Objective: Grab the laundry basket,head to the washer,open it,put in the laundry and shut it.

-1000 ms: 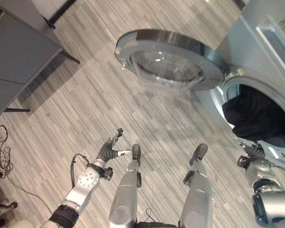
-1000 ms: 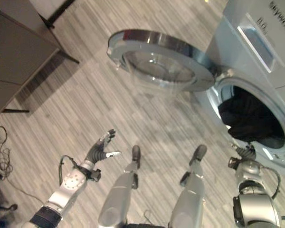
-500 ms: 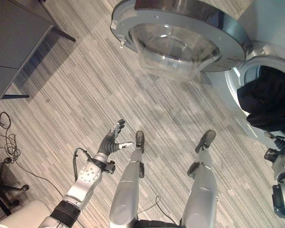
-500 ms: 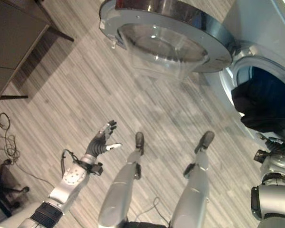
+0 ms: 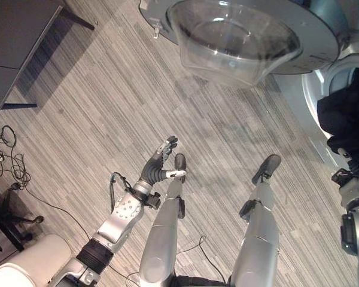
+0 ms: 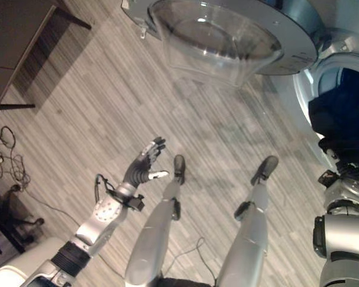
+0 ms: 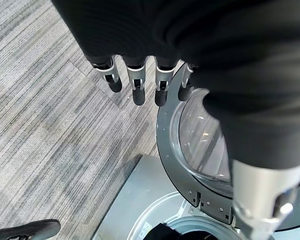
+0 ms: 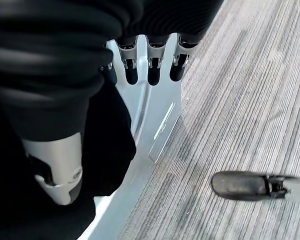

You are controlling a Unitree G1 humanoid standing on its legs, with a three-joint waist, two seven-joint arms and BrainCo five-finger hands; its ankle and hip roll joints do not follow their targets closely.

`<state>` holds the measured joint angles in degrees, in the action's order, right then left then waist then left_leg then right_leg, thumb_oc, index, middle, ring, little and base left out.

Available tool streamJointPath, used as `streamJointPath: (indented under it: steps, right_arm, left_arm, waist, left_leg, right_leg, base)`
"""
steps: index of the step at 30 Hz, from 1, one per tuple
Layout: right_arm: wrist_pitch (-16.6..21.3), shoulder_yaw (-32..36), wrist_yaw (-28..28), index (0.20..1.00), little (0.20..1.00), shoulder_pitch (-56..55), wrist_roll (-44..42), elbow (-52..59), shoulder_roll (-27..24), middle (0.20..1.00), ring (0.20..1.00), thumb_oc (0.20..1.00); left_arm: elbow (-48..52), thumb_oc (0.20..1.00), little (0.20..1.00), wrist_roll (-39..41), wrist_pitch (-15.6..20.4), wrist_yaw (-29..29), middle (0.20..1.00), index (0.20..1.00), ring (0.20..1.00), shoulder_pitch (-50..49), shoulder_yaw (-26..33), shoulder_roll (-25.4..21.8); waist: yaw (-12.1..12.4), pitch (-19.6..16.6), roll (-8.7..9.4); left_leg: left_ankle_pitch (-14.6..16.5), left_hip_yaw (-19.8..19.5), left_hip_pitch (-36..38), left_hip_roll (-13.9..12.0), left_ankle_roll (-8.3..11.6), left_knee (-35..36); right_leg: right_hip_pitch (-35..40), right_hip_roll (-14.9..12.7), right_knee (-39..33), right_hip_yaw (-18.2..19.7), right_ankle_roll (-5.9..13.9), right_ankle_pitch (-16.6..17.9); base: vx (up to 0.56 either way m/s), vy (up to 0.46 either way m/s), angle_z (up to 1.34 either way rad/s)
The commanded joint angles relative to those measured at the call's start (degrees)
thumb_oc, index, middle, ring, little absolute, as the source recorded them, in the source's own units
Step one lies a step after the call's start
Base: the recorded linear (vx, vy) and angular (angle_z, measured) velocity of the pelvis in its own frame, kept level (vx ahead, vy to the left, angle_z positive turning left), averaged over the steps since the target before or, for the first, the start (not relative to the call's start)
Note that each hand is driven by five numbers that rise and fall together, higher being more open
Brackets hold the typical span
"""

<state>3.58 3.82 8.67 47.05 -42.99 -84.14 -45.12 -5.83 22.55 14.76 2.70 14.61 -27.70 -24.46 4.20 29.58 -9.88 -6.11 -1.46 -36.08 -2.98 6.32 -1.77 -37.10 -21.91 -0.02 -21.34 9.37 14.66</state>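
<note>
Left eye view first, where the broadest surface is the floor [image 5: 102, 113], laid in narrow grey streaked planks. Next in size is the washer [image 6: 323, 78], a smooth pale metal body seen at the upper right, its round opening ringed in bright metal. The washer door [image 5: 251, 30] is swung wide open over the floor: a flat grey disc with a deep, clear, bowl-shaped window bulging from its middle. A dark, flat-sided cabinet [image 5: 15, 42] is seen at the upper left on thin black legs. Inside the drum opening, the laundry [image 6: 341, 113] is seen as a soft, dark, crumpled mass, part of it hanging over the lower lip. The left hand [image 6: 145, 164] is held out over the planks with its fingers spread and straight, the thumb apart, nothing gripped; in the left wrist view its dark-tipped fingers [image 7: 138, 90] are lined up toward the door's rim. The right hand [image 8: 60, 165] is placed at the drum's lower edge, against the dark cloth, fingers extended and nothing clasped.
</note>
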Motion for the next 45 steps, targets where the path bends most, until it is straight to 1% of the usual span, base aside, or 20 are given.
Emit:
streamJointPath:
  steps: [1,7,12,13,14,15,16,17,18,26,27,29,31,32,36,37,38,40,41,45]
  right_arm:
    - [3.6,-2.6,-0.4,1.000,1.000,5.8,-5.2,1.0,-5.5,1.000,1.000,1.000]
    - [4.0,-2.7,-0.8,1.000,1.000,11.4,-12.7,0.1,-3.8,1.000,1.000,1.000]
    - [3.8,-4.8,-0.3,1.000,1.000,14.9,-13.6,0.0,-3.1,1.000,1.000,1.000]
    - [3.9,-4.9,0.0,0.862,0.862,15.8,-14.4,0.0,-3.7,0.862,0.862,0.862]
    - [3.8,-5.1,0.0,0.790,0.790,16.2,-14.5,-0.2,-4.4,0.790,0.790,0.790]
    - [3.6,-5.4,-0.1,0.567,0.567,16.5,-14.2,-0.3,-4.9,0.567,0.567,0.567]
    - [3.8,-6.3,0.2,0.297,0.297,17.3,-13.9,0.0,-6.6,0.297,0.297,0.297]
    - [4.0,-6.5,0.6,0.219,0.219,17.5,-13.7,0.1,-7.4,0.219,0.219,0.219]
    - [4.2,-6.6,0.8,0.200,0.200,17.7,-13.7,0.2,-8.2,0.200,0.200,0.200]
    - [5.3,-4.7,2.4,0.200,0.200,15.9,-14.1,1.0,-13.7,0.200,0.200,0.200]
    - [6.8,-3.6,4.5,0.200,0.200,16.6,-15.3,2.2,-16.2,0.200,0.200,0.200]
    - [8.3,-3.3,6.2,0.200,0.200,17.4,-15.6,3.9,-17.1,0.200,0.200,0.200]
    - [11.8,-3.9,10.8,0.200,0.200,19.0,-11.5,7.4,-22.4,0.200,0.200,0.200]
    - [12.1,-5.0,11.6,0.200,0.200,19.7,-9.8,8.0,-23.3,0.200,0.200,0.200]
    - [10.5,-9.0,10.6,0.200,0.200,20.9,-6.0,7.7,-22.1,0.200,0.200,0.200]
    - [9.2,-10.3,8.1,0.294,0.294,21.1,-6.4,6.2,-20.4,0.294,0.294,0.294]
    - [5.9,-12.9,3.1,1.000,1.000,21.7,-7.4,4.4,-16.2,1.000,1.000,1.000]
    - [4.6,-14.3,0.8,1.000,1.000,21.7,-7.8,3.3,-11.7,1.000,1.000,1.000]
    - [4.7,-14.3,0.8,1.000,1.000,21.7,-7.8,3.3,-11.5,1.000,1.000,1.000]
    - [6.0,-11.6,-2.8,1.000,1.000,17.6,-11.4,5.2,-2.9,1.000,1.000,1.000]
  left_arm:
    - [3.9,1.000,1.000,2.0,2.1,-1.5,1.000,1.000,1.000,0.0,-1.5,-1.9]
    - [3.7,1.000,1.000,2.8,1.6,-1.7,1.000,1.000,1.000,1.6,-2.5,-1.5]
    - [3.5,1.000,1.000,3.1,1.3,-2.1,1.000,1.000,1.000,2.4,-4.1,-1.7]
    - [3.7,1.000,1.000,3.0,1.1,-1.9,1.000,1.000,1.000,2.7,-4.1,-2.2]
    - [3.6,1.000,1.000,3.0,1.1,-1.7,1.000,1.000,1.000,2.7,-4.0,-2.4]
    - [3.5,1.000,1.000,2.8,1.1,-1.6,1.000,1.000,1.000,2.7,-3.8,-2.6]
    - [3.3,1.000,1.000,2.7,1.3,-0.8,1.000,1.000,1.000,2.2,-3.1,-2.9]
    - [3.2,1.000,1.000,2.9,1.3,-0.4,1.000,1.000,1.000,1.9,-2.8,-3.1]
    - [3.2,1.000,1.000,3.0,1.2,-0.2,1.000,1.000,1.000,1.6,-2.5,-3.2]
    - [2.3,1.000,1.000,1.8,1.1,0.9,1.000,1.000,1.000,-0.3,0.2,-4.8]
    - [2.2,1.000,1.000,2.1,1.1,1.2,1.000,1.000,1.000,-1.5,1.3,-5.6]
    - [2.5,1.000,1.000,2.1,1.2,1.7,1.000,1.000,1.000,-2.2,1.8,-5.9]
    - [3.4,1.000,1.000,2.1,1.4,1.7,1.000,1.000,1.000,-4.2,1.8,-7.4]
    - [3.4,1.000,1.000,2.4,1.7,1.6,1.000,1.000,1.000,-4.4,1.7,-7.8]
    - [4.1,1.000,1.000,3.0,2.3,1.1,1.000,1.000,1.000,-4.6,1.5,-8.5]
    - [4.2,1.000,1.000,3.4,2.3,0.6,1.000,1.000,1.000,-4.4,1.5,-8.7]
    - [4.1,1.000,1.000,4.3,2.4,0.2,1.000,1.000,1.000,-4.1,2.1,-9.1]
    - [4.3,1.000,1.000,4.6,2.0,0.0,1.000,1.000,1.000,-4.7,3.2,-8.7]
    - [4.4,1.000,1.000,4.6,1.9,0.0,1.000,1.000,1.000,-4.9,3.3,-8.8]
    - [4.7,1.000,1.000,4.8,1.1,-2.1,1.000,1.000,1.000,-6.0,3.1,-8.1]
  waist:
    - [1.1,-0.7,-1.56]
    - [2.7,-1.7,-1.15]
    - [3.0,-2.0,-0.53]
    - [3.1,-2.2,-0.36]
    - [3.2,-2.3,-0.19]
    - [3.2,-2.4,-0.07]
    - [3.0,-2.6,0.34]
    - [2.9,-2.6,0.43]
    - [2.8,-2.6,0.55]
    - [0.5,-2.3,1.30]
    - [-0.2,-2.4,1.40]
    - [-0.4,-2.4,1.47]
    - [-0.7,-2.9,1.51]
    - [-0.6,-3.2,1.40]
    - [-0.4,-3.4,1.22]
    - [-0.3,-3.4,1.22]
    - [0.0,-3.2,1.50]
    - [-0.1,-2.8,1.53]
    - [-0.2,-2.9,1.62]
    - [0.5,-2.7,1.05]
  left_leg:
    - [7.3,-2.8,1.0,-2.1,2.03,-3.6]
    - [7.6,-3.5,-0.7,-2.0,2.00,-4.2]
    - [7.9,-4.3,-1.2,-1.7,2.10,-5.0]
    - [7.9,-4.5,-1.4,-1.7,2.21,-5.1]
    - [7.8,-4.5,-1.5,-1.6,2.27,-5.0]
    - [7.8,-4.6,-1.5,-1.7,2.33,-4.9]
    - [7.7,-4.6,-1.5,-1.9,2.45,-4.6]
    - [7.6,-4.6,-1.4,-2.0,2.49,-4.5]
    - [7.5,-4.5,-1.3,-2.1,2.57,-4.3]
    - [7.0,-3.5,-0.2,-3.3,3.24,-3.0]
    - [6.9,-3.2,0.4,-3.5,3.45,-2.6]
    - [6.7,-3.0,0.9,-3.7,3.55,-2.1]
    - [5.9,-3.0,1.7,-3.8,3.79,-0.8]
    - [5.6,-2.9,2.1,-4.0,3.84,-0.3]
    - [5.2,-2.5,2.5,-4.3,3.73,0.4]
    - [5.2,-2.2,2.5,-4.5,3.70,0.3]
    - [5.2,-2.0,2.1,-4.8,3.64,0.1]
    - [5.2,-1.9,1.9,-4.9,3.57,-0.3]
    - [5.3,-1.9,1.9,-4.9,3.56,-0.4]
    - [5.4,-2.0,1.6,-4.4,3.33,-1.0]
  right_leg:
    - [-3.6,-2.0,0.9,6.8,4.62,-4.3]
    - [-4.1,-1.6,0.3,6.9,4.56,-4.5]
    - [-3.2,-1.5,0.1,6.7,4.52,-4.6]
    - [-3.1,-1.5,0.0,6.5,4.58,-4.6]
    - [-3.0,-1.5,-0.1,6.4,4.60,-4.6]
    - [-3.0,-1.4,-0.1,6.4,4.56,-4.7]
    - [-3.2,-1.3,-0.1,6.4,4.51,-4.8]
    - [-3.3,-1.1,0.0,6.6,4.48,-4.9]
    - [-3.5,-1.0,0.0,6.8,4.46,-4.9]
    - [-5.1,0.2,1.2,8.7,4.22,-5.9]
    - [-5.4,0.6,1.5,9.1,4.23,-6.2]
    - [-5.6,0.8,1.7,9.5,4.31,-6.4]
    - [-6.1,1.2,2.6,10.0,4.48,-6.8]
    - [-6.3,1.3,3.0,10.2,4.46,-7.1]
    - [-6.7,1.3,3.4,10.4,4.29,-7.2]
    - [-6.8,1.4,3.4,10.4,4.15,-7.3]
    - [-6.9,1.6,3.2,10.3,3.90,-7.3]
    - [-6.9,1.7,3.1,10.4,3.74,-7.1]
    - [-6.8,1.7,3.1,10.4,3.74,-7.0]
    - [-5.9,1.5,2.7,10.3,3.56,-6.9]
  base:
    - [0.02,0.000,0.05]
    - [0.01,-0.007,0.10]
    - [0.01,-0.013,0.11]
    - [0.01,-0.022,0.08]
    - [0.01,-0.019,0.08]
    - [0.01,-0.031,0.17]
    - [0.01,-0.026,0.17]
    - [0.01,-0.028,0.15]
    - [0.00,-0.015,0.06]
    - [0.01,-0.026,0.00]
    - [0.00,0.000,0.00]
    - [0.01,-0.020,-0.03]
    - [0.03,-0.025,-0.10]
    - [0.02,-0.026,-0.15]
    - [0.00,-0.011,-0.10]
    - [-0.04,-0.045,-0.02]
    - [-0.04,-0.056,-0.02]
    - [-0.02,-0.024,-0.01]
    - [-0.02,-0.007,-0.03]
    - [-0.02,0.023,-0.05]
